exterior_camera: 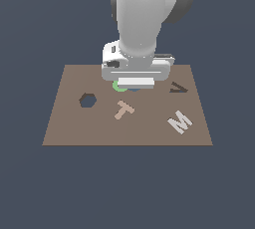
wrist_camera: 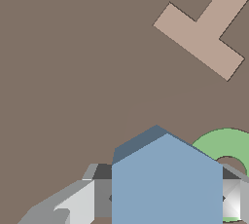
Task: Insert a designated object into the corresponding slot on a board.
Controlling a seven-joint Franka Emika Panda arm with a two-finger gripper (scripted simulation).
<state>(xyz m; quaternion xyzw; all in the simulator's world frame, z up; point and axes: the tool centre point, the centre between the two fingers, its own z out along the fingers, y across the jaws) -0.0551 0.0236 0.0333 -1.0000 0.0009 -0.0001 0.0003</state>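
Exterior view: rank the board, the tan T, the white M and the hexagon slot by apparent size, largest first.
1. Board, far the largest.
2. White M.
3. Tan T, close to the M; the M lies nearer the camera, so this order is unsure.
4. Hexagon slot, slightly smaller.

arm [exterior_camera: 142, 14]: glossy white rounded casing, dark grey joint sections | hand housing above jaws: white, boxy, small dark recesses | fingers [wrist_camera: 73, 203]: light grey, faceted, dark inner faces
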